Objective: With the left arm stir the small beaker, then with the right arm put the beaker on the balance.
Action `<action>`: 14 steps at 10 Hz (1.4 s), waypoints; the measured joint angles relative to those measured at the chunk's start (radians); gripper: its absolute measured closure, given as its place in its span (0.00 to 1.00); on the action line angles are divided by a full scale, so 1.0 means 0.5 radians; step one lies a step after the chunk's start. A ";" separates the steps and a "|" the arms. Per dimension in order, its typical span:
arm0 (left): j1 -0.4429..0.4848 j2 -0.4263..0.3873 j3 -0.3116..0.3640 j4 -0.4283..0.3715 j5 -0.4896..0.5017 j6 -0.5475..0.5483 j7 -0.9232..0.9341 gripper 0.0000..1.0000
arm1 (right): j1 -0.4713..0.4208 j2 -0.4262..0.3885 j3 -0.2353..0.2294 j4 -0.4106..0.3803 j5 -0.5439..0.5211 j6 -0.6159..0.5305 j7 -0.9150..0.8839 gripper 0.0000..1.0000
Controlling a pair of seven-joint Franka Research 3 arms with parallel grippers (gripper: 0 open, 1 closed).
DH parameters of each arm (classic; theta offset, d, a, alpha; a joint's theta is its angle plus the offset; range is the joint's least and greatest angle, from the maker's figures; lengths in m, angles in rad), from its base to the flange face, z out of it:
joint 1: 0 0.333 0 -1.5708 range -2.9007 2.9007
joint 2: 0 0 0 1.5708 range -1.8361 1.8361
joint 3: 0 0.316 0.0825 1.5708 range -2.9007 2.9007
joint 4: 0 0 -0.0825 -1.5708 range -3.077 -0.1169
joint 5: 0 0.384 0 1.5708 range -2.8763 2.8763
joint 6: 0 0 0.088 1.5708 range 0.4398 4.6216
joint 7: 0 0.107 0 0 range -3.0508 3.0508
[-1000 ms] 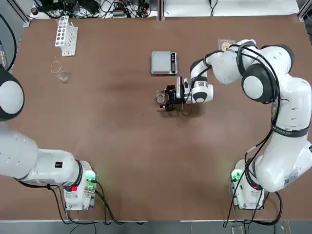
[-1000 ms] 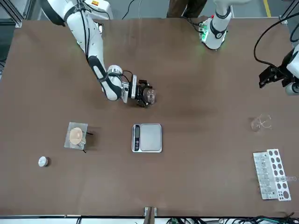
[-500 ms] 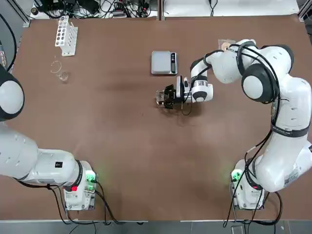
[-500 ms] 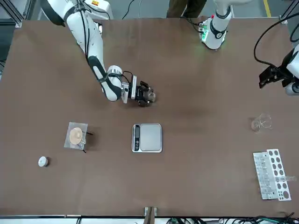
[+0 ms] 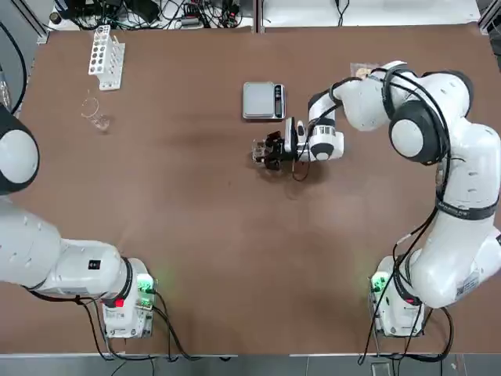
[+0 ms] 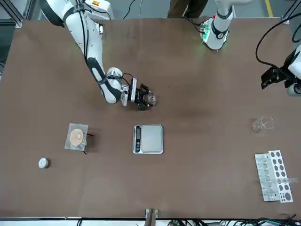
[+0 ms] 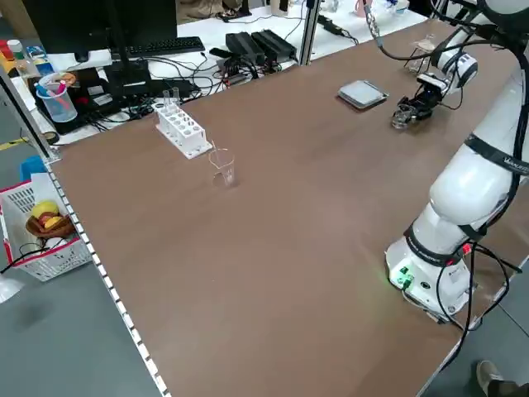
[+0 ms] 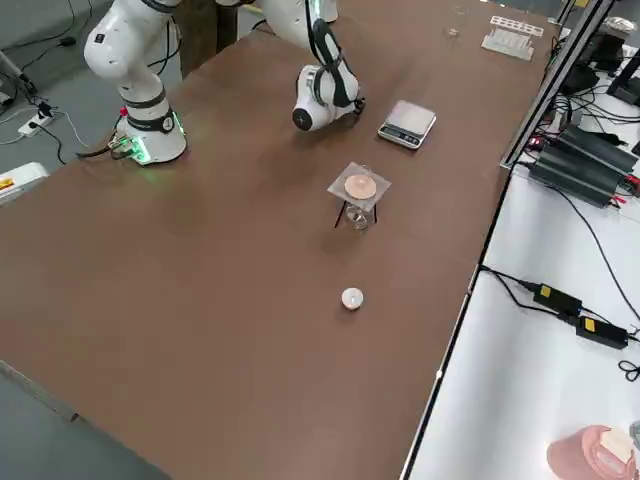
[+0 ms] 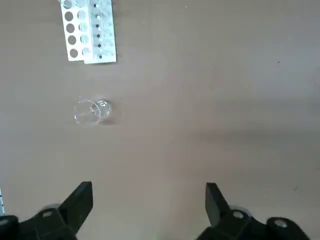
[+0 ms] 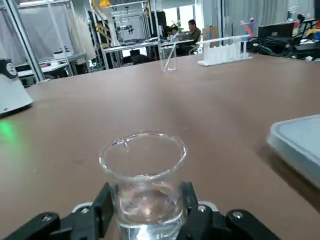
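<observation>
The small beaker [image 5: 257, 153], a tiny clear glass with a little liquid in it, sits mid-table between the fingers of my right gripper [image 5: 264, 152], which is shut on it. The grip is plain in the right wrist view, where the beaker [image 10: 144, 177] fills the gap between both dark fingers. From the front, the beaker [image 6: 151, 99] is a short way on the robot's side of the balance [image 6: 149, 139]. Whether it touches the table I cannot tell. The balance [image 5: 264, 100] is a flat silver scale with nothing on it. My left gripper [image 6: 272, 79] hangs open at the table's left edge, its fingers [image 9: 80, 202] wide apart.
A white test-tube rack [image 5: 106, 56] stands at the far left corner, and a wider clear glass vessel with a rod [image 5: 95, 116] is near it. A tripod with a tan-centred wire gauze over a glass burner and a small white cap [image 6: 43, 163] lie far right. People show in the room beyond.
My right gripper's fingers have shut on the small beaker and shifted slightly toward the balance. The left arm has not moved.
</observation>
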 joint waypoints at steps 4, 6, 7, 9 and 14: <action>0.000 0.000 -0.001 0.000 0.000 0.000 0.000 0.00 | -0.149 -0.059 0.117 0.011 0.006 -0.012 0.040 0.41; 0.000 0.000 -0.001 0.000 0.000 0.001 0.000 0.00 | -0.188 -0.125 0.133 0.011 0.011 -0.012 0.071 0.41; 0.000 0.000 -0.001 0.000 0.000 0.001 0.000 0.00 | -0.206 -0.151 0.135 0.012 0.016 -0.012 0.089 0.41; 0.000 0.000 -0.001 0.000 0.007 0.001 0.000 0.00 | -0.254 -0.190 0.137 0.043 0.040 -0.013 0.107 0.41; -0.001 0.000 -0.001 0.000 0.010 0.004 0.000 0.00 | -0.324 -0.203 0.090 0.234 0.049 0.016 0.140 0.41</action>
